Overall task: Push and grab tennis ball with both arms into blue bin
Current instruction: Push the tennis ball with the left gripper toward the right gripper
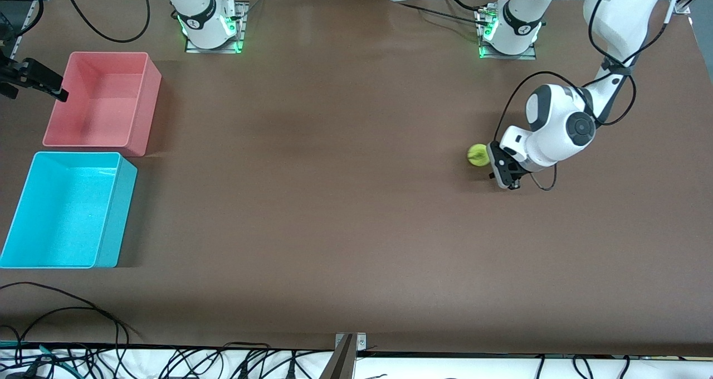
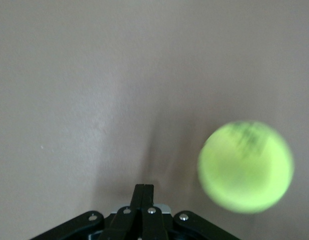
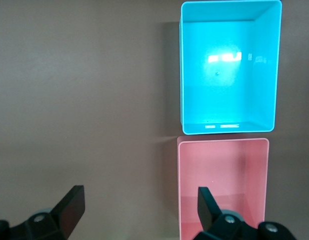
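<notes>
Right gripper (image 3: pixel 137 207): at the right arm's end of the counter (image 1: pixel 334 200), held high beside the pink bin (image 1: pixel 100 100); jaws spread wide, grasping nothing; waits.
Pink bin: near the right arm's base, farther from the front camera than the blue bin (image 1: pixel 67 209), just beside it.
Blue bin: at the right arm's end of the counter, open and empty, glossy floor, tapered walls.
Tennis ball (image 1: pixel 477 155): on the bare counter toward the left arm's end, well apart from both bins; small, fuzzy, yellow-green, with a dark mark on top in the left wrist view (image 2: pixel 246 166).
Left gripper (image 1: pixel 503 173): low at the counter, touching or just beside the ball on the side away from the bins; jaws pressed together, grasping nothing.
Step in hand (judged): push the ball toward the right arm's end.
Technique: keep the clenched jaws low and square to the ball's centre; the wrist view shows the ball off the jaw line, so re-centre to avoid a glancing roll.
Pace: push gently, so the ball stops within the right arm's reach.
Risk: overshoot or a sideways curl.
</notes>
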{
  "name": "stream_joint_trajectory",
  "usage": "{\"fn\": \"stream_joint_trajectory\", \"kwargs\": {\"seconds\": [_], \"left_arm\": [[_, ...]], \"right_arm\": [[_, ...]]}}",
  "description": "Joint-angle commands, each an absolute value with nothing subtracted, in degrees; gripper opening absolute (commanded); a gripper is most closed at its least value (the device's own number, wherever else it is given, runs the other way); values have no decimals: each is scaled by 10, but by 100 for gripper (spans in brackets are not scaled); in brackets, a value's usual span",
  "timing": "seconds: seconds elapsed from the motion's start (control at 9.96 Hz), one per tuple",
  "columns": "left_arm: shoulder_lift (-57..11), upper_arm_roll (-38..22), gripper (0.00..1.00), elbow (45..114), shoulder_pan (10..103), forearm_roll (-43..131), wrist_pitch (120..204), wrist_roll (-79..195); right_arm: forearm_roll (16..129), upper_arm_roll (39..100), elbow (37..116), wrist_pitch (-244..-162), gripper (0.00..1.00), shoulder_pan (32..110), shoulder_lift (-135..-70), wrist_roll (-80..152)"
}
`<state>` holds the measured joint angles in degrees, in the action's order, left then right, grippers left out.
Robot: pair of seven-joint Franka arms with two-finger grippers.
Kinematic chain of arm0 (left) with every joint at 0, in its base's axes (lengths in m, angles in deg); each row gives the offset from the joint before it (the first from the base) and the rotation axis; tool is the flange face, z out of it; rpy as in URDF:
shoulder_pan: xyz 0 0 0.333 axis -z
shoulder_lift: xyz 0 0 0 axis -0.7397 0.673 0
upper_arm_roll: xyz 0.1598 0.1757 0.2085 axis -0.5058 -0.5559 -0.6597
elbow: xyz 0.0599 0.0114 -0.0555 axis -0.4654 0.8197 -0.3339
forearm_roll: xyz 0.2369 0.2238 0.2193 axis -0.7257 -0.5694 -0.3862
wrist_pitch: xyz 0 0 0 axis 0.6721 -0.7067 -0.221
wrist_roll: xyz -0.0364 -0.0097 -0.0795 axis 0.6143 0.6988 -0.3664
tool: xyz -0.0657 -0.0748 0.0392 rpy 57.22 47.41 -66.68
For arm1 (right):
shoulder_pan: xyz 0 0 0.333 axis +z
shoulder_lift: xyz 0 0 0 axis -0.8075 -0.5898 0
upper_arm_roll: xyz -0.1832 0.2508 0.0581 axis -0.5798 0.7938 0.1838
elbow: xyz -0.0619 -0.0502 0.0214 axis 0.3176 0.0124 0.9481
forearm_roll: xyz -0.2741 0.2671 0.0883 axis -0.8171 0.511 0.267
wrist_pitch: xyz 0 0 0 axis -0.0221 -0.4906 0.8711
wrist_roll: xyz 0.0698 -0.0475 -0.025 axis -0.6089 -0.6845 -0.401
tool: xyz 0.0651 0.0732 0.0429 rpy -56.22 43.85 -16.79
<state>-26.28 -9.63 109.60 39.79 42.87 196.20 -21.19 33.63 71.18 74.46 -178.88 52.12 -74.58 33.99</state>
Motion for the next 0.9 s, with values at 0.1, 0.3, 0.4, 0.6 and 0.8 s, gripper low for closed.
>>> {"fn": "stream_joint_trajectory", "kwargs": {"seconds": [0.1,0.3,0.4,0.6,0.8], "left_arm": [[-259,-100,0,1086,392,437,1958,-209],[-259,-100,0,1086,391,437,1958,-210],[-260,-100,0,1086,392,437,1957,-210],[-260,-100,0,1087,392,437,1956,-208],[-262,-100,0,1087,392,438,1956,-207]], "right_arm": [[342,713,734,-1778,100,518,-749,339],[342,712,736,-1776,100,517,-759,340],[342,713,739,-1771,100,519,-762,338],[345,720,738,-1764,100,526,-776,345],[354,725,741,-1748,100,552,-786,342]]}}
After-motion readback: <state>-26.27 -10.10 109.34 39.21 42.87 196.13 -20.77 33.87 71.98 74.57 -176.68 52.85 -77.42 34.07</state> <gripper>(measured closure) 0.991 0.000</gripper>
